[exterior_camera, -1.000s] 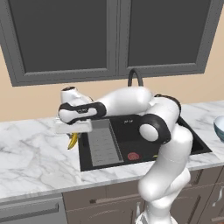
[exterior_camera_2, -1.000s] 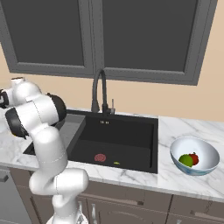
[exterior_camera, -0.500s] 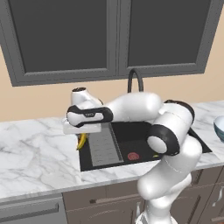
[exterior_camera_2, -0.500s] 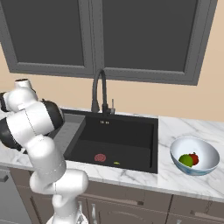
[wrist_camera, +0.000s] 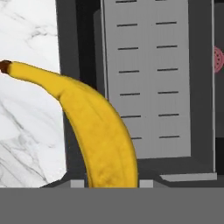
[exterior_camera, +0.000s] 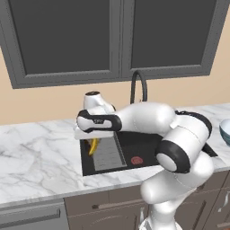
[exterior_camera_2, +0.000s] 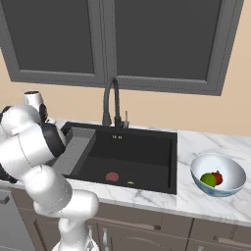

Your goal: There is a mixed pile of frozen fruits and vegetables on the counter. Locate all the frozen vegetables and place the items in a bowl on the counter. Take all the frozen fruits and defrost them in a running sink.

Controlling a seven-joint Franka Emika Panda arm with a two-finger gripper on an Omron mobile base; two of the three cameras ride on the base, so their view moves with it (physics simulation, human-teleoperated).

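Note:
A curved yellow banana (wrist_camera: 98, 131) with a dark tip hangs from my gripper (wrist_camera: 111, 183), which is shut on its upper end. In the left base view the banana (exterior_camera: 93, 146) dangles under my gripper (exterior_camera: 94, 137) over the left edge of the black sink (exterior_camera: 146, 143), above the grey ribbed tray (exterior_camera: 109, 155). The hand view looks down on the tray (wrist_camera: 153, 87) and the reddish drain (wrist_camera: 218, 59). The pale bowl (exterior_camera_2: 230, 169) on the counter (exterior_camera_2: 196, 147) right of the sink (exterior_camera_2: 142, 152) holds a green ball (exterior_camera_2: 208, 179) and a red round piece (exterior_camera_2: 217, 177). A small yellow-green piece (exterior_camera_2: 130, 183) lies near the drain (exterior_camera_2: 112, 176).
A tall black arched faucet (exterior_camera: 137, 85) stands behind the basin, close to my forearm. Dark wall cabinets (exterior_camera: 112, 36) hang above. White marble counter (exterior_camera: 36, 152) stretches left of the sink. The bowl's edge (exterior_camera: 225, 130) shows at the far right.
My arm has swung to the right with the banana, from over the counter to above the sink's left edge and tray. The grip has stayed shut.

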